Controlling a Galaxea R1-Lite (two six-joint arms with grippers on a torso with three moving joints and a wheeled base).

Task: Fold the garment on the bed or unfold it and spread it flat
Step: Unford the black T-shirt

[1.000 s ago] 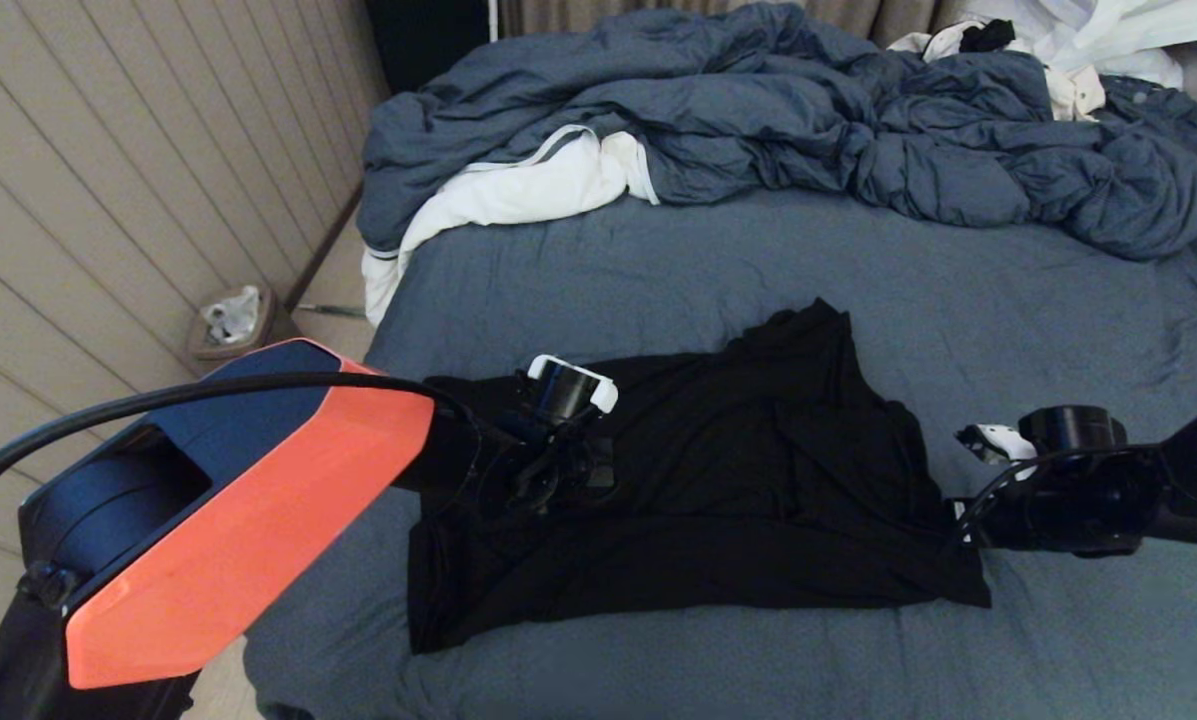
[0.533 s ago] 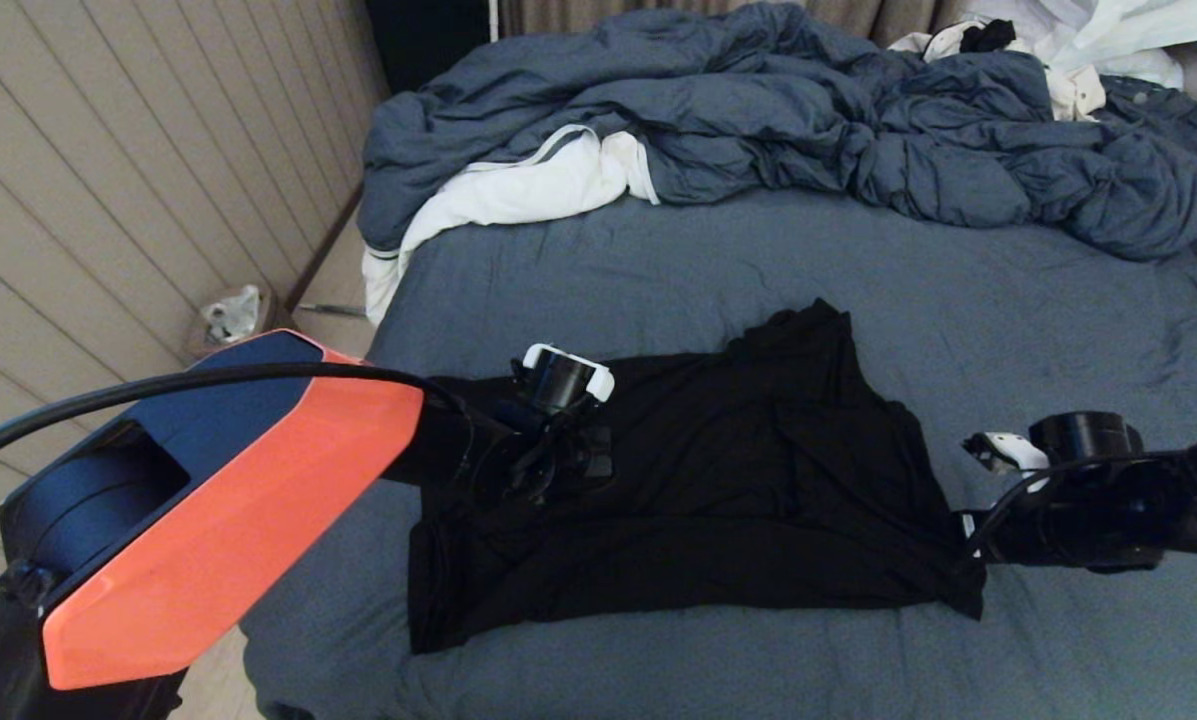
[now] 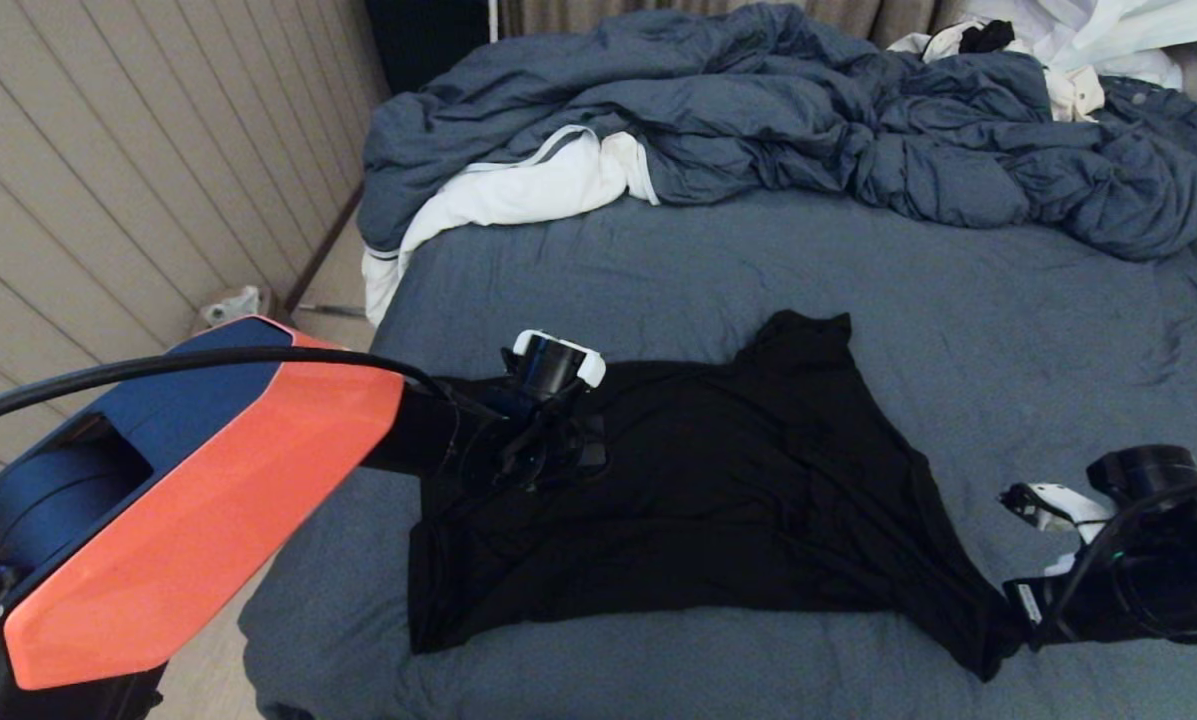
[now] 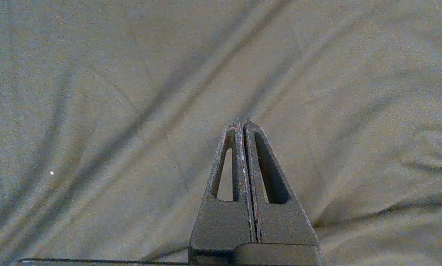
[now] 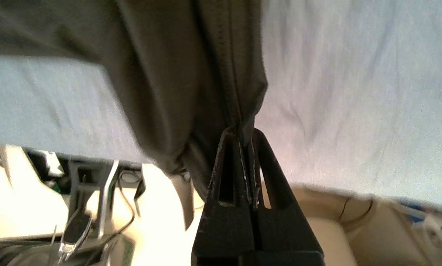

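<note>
Right gripper (image 5: 245,129) is pinching 1 hemmed corner of the garment (image 3: 718,500) at 4 o'clock; its wrist view and the head view are showing this grip. Left gripper (image 4: 243,122) is pressing together over dark fabric at 9 o'clock. 1 garment is lying on the bed (image 3: 958,300), 1 duvet (image 3: 808,120) at 12 o'clock.

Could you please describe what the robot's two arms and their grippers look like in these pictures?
The left arm has a large orange and dark-blue shell with a black cable arching over it, then a black wrist carrying a white-capped cylinder. The right arm is black, with a round black cap, white fittings and thin looped cable. The left gripper and right gripper have dark, tapered fingers with long slots.
</note>
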